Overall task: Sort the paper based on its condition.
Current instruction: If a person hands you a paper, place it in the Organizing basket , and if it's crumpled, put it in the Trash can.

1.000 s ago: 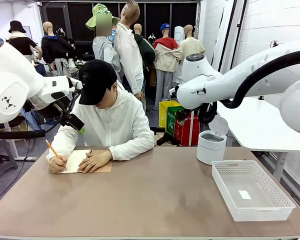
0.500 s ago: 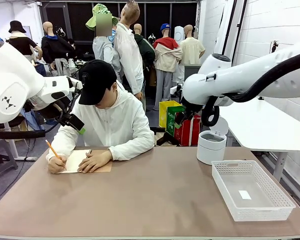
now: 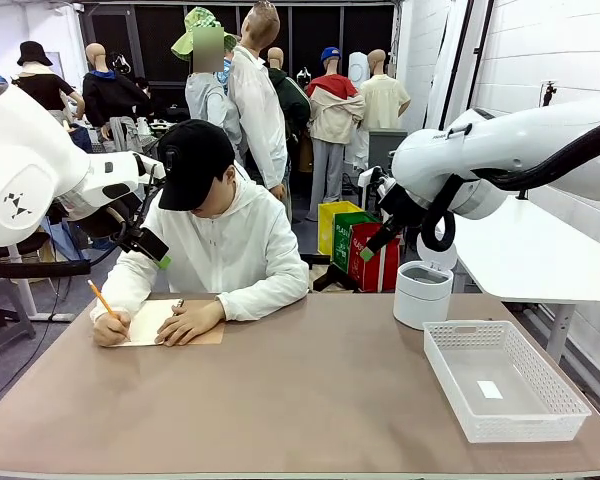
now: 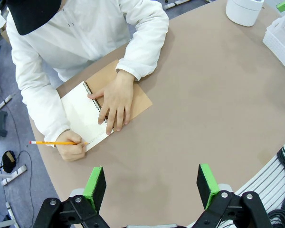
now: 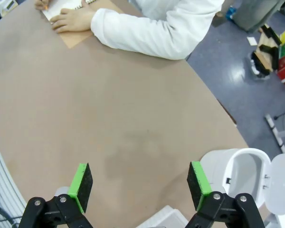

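Observation:
At the far left of the table a person holds a pencil (image 3: 105, 299) to the cream page of an open spiral notebook (image 3: 152, 322) with a brown cover, the other hand (image 3: 187, 324) flat on it. The left wrist view looks down on the same notebook (image 4: 80, 114). A small loose paper is in the white mesh basket. My left gripper (image 3: 152, 248) hangs in the air beside the person's shoulder, open (image 4: 151, 178) and holding nothing. My right gripper (image 3: 375, 245) hovers high above the table's far right, open (image 5: 138, 183) and holding nothing.
A white round bin (image 3: 423, 292) with its lid up stands at the far right; the right wrist view has the bin (image 5: 242, 175) at the lower right. A white mesh basket (image 3: 505, 385) sits at the front right. The brown table (image 3: 300, 400) is bare in the middle.
My right arm has swung to the right and its gripper now points down and to the left. The left arm has not moved. The person is still bent over the notebook.

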`<state>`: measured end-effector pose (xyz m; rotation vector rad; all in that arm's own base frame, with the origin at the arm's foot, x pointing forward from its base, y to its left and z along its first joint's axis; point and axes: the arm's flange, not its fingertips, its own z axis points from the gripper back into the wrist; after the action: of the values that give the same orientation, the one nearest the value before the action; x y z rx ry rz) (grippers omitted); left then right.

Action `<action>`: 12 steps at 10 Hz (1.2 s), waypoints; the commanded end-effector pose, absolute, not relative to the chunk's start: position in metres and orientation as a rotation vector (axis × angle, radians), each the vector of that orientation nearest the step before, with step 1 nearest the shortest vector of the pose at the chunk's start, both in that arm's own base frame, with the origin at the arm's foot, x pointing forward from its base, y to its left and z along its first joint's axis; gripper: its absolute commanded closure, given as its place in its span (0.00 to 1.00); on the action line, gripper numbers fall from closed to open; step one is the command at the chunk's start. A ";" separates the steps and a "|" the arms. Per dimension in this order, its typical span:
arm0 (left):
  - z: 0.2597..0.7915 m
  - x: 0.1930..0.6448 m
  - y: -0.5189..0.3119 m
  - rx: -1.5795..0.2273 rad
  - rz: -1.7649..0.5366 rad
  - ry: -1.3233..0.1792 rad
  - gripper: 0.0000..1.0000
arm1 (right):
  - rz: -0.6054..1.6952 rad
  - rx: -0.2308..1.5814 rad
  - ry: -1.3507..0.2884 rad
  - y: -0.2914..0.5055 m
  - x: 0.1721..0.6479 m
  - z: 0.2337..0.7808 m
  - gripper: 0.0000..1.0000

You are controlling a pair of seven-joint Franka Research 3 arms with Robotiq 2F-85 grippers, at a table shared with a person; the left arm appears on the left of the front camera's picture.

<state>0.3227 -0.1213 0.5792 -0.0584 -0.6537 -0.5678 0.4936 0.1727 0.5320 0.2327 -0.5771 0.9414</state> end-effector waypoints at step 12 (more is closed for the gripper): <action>0.579 0.323 -0.120 -0.063 -0.565 -0.657 0.00 | 1.073 0.417 -0.735 0.172 0.419 0.565 0.00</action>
<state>0.3227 -0.1213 0.5791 -0.0583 -0.6535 -0.5678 0.4301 0.1847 0.5737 0.3720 -0.7177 1.0178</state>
